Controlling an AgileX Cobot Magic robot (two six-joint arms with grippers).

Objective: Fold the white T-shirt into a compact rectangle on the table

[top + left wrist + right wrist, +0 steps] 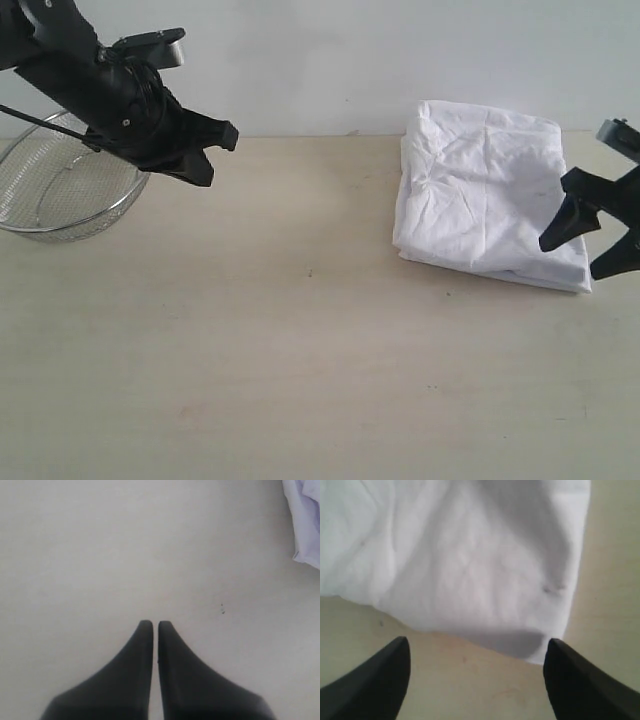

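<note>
The white T-shirt lies folded into a wrinkled rectangle at the back right of the table. No lettering shows on it. My right gripper hovers at the shirt's right front corner, jaws wide open and empty. In the right wrist view the T-shirt fills the upper part, its folded edge just beyond the right gripper. My left gripper is raised at the back left, shut, holding nothing. The left wrist view shows the left gripper over bare table, with a corner of the T-shirt at the frame's edge.
A steel mesh bowl stands at the back left, partly behind my left arm. A pale wall runs along the table's far edge. Bare beige tabletop spreads across the middle and front.
</note>
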